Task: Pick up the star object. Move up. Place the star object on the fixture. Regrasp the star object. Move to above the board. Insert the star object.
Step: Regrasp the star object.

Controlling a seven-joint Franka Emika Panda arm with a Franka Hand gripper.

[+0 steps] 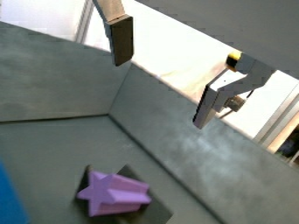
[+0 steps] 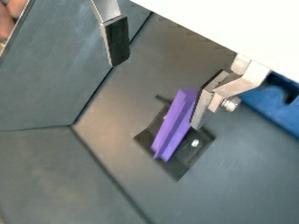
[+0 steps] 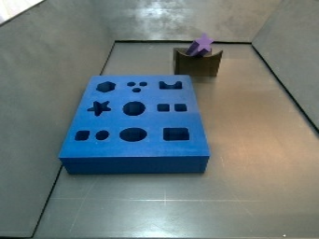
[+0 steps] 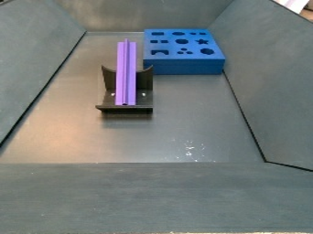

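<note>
Gripper (image 2: 163,74) up high and clear of everything, jaws spread wide with nothing between them — one flat silver finger (image 1: 121,37) with its dark pad on one side, the other finger (image 2: 219,94) well apart from it, and grey floor and the end of the star object showing in the gap. Neither side view catches the gripper at all. Below it, the star object (image 2: 177,122) lies across the fixture (image 2: 186,162), released, the lavender prism resting in the fixture's notch with its length running over the dark base plate; in a wrist view the star-shaped end face (image 1: 114,192) points toward the camera, sitting on the dark block. In a side view the star object (image 4: 126,72) lies along the fixture (image 4: 124,106), overhanging it at the far end, and the blue board (image 4: 184,49) sits just beyond and to the side of the fixture, apart from it. In a side view the board (image 3: 134,160) fills the foreground, its rows of cut-outs all unfilled, the star-shaped hole (image 3: 101,107) included, with the fixture (image 3: 196,62) behind the board near the back wall, the star object (image 3: 201,44) poking up from its top.
</note>
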